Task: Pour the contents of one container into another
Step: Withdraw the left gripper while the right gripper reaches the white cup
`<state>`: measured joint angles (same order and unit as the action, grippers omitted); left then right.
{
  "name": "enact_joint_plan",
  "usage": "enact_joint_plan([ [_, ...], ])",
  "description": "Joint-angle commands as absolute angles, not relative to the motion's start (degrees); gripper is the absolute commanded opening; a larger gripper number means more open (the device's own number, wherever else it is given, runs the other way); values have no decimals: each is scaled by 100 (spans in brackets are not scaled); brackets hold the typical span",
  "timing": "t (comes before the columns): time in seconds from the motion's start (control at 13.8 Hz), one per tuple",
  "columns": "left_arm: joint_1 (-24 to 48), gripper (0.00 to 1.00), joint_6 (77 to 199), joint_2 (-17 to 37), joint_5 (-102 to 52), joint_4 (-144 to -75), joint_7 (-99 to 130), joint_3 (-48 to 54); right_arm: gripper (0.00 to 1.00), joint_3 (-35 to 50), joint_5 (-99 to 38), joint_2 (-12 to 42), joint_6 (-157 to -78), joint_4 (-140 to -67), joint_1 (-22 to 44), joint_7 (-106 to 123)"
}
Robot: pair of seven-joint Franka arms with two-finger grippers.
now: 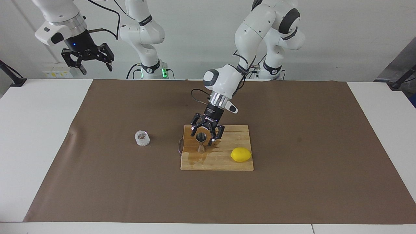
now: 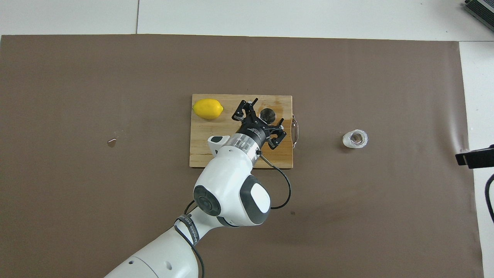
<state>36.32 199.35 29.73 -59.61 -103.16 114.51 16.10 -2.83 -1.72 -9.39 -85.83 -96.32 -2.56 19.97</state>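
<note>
- The right gripper [image 1: 87,62] is hanging high in the air over the right arm's end of the table, above the white tabletop just off the corner of the brown mat [image 1: 292,182]; its 2 fingers are standing wide apart with nothing between them, and this arm is waiting.
- The textured glass cup [image 1: 142,138] is sitting upright on the mat, toward the right arm's end, well apart from the cutting board [image 1: 221,162] and from both grippers; in the overhead view it is showing as a whitish ring [image 2: 355,139].
- The steel jigger [image 1: 201,143] is standing upright on the cutting board, near the edge that carries the metal handle [image 2: 295,129] — its open upper cone is showing as a round mouth from above [image 2: 267,115].
- The left gripper [image 1: 206,135] is reaching down over the board, tilted, with its fingers spread wide on either side of the jigger's upper cone; the fingers are not pressing on the steel, so the jigger is standing free.
- A patch of the board around the jigger is looking darker and wet.
- The lemon [image 1: 241,154] is lying on the same board — toward the left arm's end, apart from the jigger.
</note>
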Motion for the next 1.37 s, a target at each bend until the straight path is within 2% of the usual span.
enact_joint_plan([
  [0.0,3324,100,19174,2331,-6012,-10441,11522,1626,100,-255,-334,-1090,-8736,-9940,-395,3036],
  [0.36,2375,100,17188,1663,-5680,-10485,11452,1573,100,-272,-684,-1064,-9560,-10606,-737,5523],
  [0.65,1768,100,15403,1416,-3750,-10319,11443,1441,100,-272,-1079,-976,-10221,-11152,-738,7132],
  [0.94,1398,100,13504,1371,-1570,-9652,11347,1450,100,-272,-1783,-160,-10336,-11136,-949,9093],
  [1.08,1371,100,13141,1362,-751,-9571,11102,1441,100,-272,-2185,331,-10362,-11127,-1002,9673],
  [1.3,1204,100,12510,1301,-301,-9466,9904,1450,100,-264,-2696,825,-11012,-11171,-949,10449],
])
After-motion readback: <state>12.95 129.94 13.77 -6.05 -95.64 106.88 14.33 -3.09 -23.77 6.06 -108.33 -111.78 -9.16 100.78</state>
